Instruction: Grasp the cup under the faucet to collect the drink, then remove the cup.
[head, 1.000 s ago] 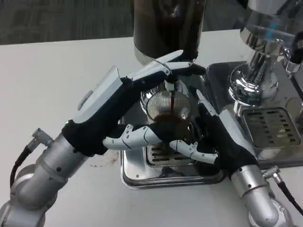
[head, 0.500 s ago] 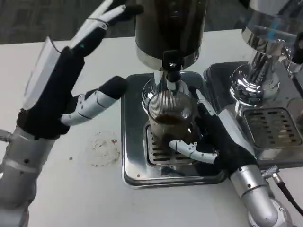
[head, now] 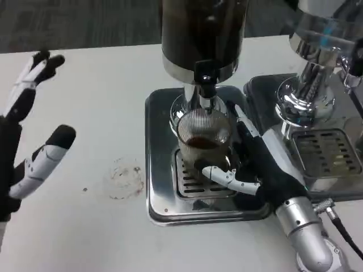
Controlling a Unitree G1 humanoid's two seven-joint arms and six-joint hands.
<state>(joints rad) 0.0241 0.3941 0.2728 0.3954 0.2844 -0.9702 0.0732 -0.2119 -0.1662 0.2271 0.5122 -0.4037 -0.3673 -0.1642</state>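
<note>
One right hand [head: 258,164] is open around the cup [head: 204,139].

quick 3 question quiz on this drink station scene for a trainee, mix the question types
1. True or false: the right hand holds the cup.
2. The cup stands on: A) bare table B) drip tray C) a plate.
3. Fill in: the left hand is ___, fingers spread, off to the side.

Key: 1 false; 2 B; 3 open
</note>
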